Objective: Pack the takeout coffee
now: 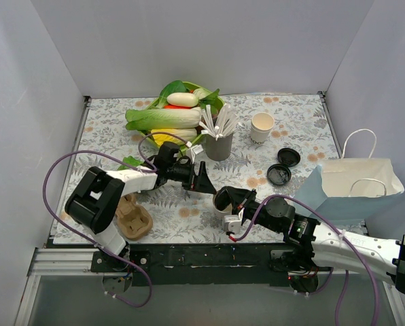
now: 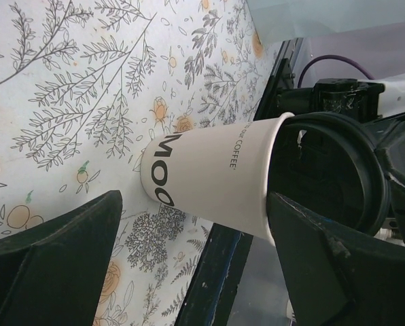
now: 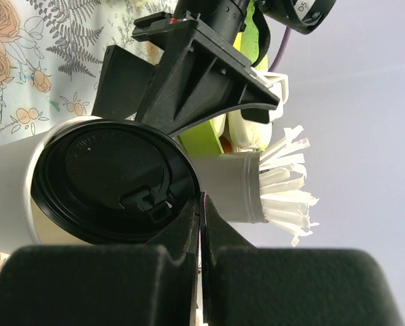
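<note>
Top external view. My left pincer sits at mid-table with its fingers spread apart, just beside the paper cup. The cup stands upright on the floral table cover, near the front edge. The black lid is tilted at its mouth. My right pincer reaches the cup from the near right side. A paper bag stands open to the right. Two loose lids lie between the bag and a metal cup of straws. A cardboard carrier lies at the front left.

Left wrist view. My left fingers stand wide, one on each side of the paper cup. I cannot tell whether they touch it. Dark lettering shows on the cup's side. The black lid sits at the cup's rim, tilted rather than seated flat.

Right wrist view. My right pincer is pressed together on the near rim of the black lid. The lid rests against the mouth of the paper cup. My left pincer's black frame is just behind the cup.
</note>
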`<state>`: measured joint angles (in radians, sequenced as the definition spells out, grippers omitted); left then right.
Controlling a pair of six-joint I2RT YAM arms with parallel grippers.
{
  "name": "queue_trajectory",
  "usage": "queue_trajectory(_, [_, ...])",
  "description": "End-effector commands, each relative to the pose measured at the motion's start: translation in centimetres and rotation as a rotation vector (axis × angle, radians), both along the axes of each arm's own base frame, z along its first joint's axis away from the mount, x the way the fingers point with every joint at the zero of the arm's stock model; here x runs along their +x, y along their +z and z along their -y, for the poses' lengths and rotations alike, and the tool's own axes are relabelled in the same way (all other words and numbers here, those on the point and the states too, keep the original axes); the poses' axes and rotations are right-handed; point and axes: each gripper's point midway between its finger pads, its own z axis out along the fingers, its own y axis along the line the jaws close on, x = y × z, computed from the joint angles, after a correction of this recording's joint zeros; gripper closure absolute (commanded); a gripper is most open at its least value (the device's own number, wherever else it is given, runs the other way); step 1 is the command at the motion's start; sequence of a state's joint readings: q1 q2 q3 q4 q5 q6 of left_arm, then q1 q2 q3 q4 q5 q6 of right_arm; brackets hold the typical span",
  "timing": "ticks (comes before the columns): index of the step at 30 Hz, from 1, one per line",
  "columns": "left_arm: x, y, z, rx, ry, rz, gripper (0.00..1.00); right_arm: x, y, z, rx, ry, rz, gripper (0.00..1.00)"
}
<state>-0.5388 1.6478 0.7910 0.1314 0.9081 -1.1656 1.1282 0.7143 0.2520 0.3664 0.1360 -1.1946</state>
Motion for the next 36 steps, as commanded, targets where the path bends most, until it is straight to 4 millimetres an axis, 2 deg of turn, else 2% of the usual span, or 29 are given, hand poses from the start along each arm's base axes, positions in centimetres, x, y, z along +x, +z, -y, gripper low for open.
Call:
queue_trajectory(1, [-0.2,0.9,0.8,-0.013,-0.050,0.050,0.12,0.1,0.8,-0.1,0.022,-0.009,0.010,0.99])
queue_trajectory(7, [0.2,0.0,0.6,0.034,-0.021,0.057,0.13,-0.2,1.3,0.1,0.012,0.003,0.019,0.99])
queue_trajectory(13, [0.9,-0.6,0.5,0.068,0.010,0.074,0.14,-1.9,1.4,0.6,-0.019,0.084,0.000,0.99])
queue_trajectory(17, [1.2,-0.5,0.6,0.062,0.013,0.075,0.15,-2.7,0.2,1.0,-0.067,0.114,-0.016,0.99])
queue_trajectory(26, [1.1,-0.2,0.9,0.042,0.001,0.059,0.15,-3.2,-0.1,1.2,-0.108,0.145,-0.024,0.99])
queue_trajectory(28, [1.0,0.0,1.0,0.035,-0.001,0.057,0.15,-3.5,-0.7,1.7,-0.146,0.152,-0.031,0.99])
queue_trajectory(31, [1.0,0.2,1.1,0.023,0.000,0.041,0.15,-4.4,-0.9,1.6,-0.162,0.205,-0.033,0.92])
queue_trajectory(36, [1.3,0.6,1.3,0.018,0.001,0.052,0.15,-4.9,-1.1,1.8,-0.178,0.228,-0.044,0.90])
